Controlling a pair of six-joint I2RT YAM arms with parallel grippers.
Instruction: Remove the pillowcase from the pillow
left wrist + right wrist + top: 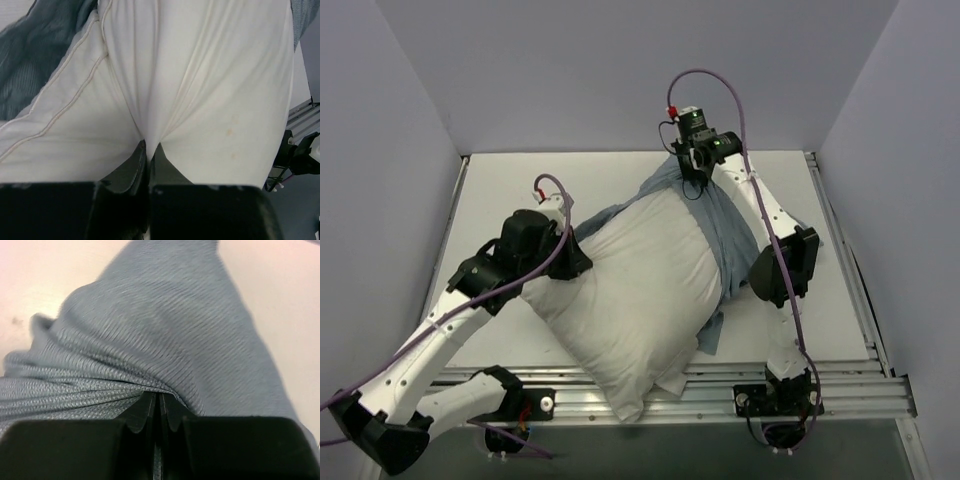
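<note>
While our left gripper point(148, 150) pinches the plump white cloth pillow point(630, 290), our right gripper point(159, 399) is clamped on the blue-grey fabric pillowcase point(728, 240). We see it bunched over the pillow's far end.

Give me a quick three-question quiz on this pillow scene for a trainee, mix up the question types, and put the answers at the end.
1. True or false: the pillowcase covers the whole pillow.
2. What is the right gripper pinching? A) the pillow B) the pillowcase C) nothing
3. Fill in the blank: the left gripper is shut on a fold of the white ____.

Key
1. False: most of the pillow lies bare, and the pillowcase is bunched along its far right side.
2. B
3. pillow
</note>
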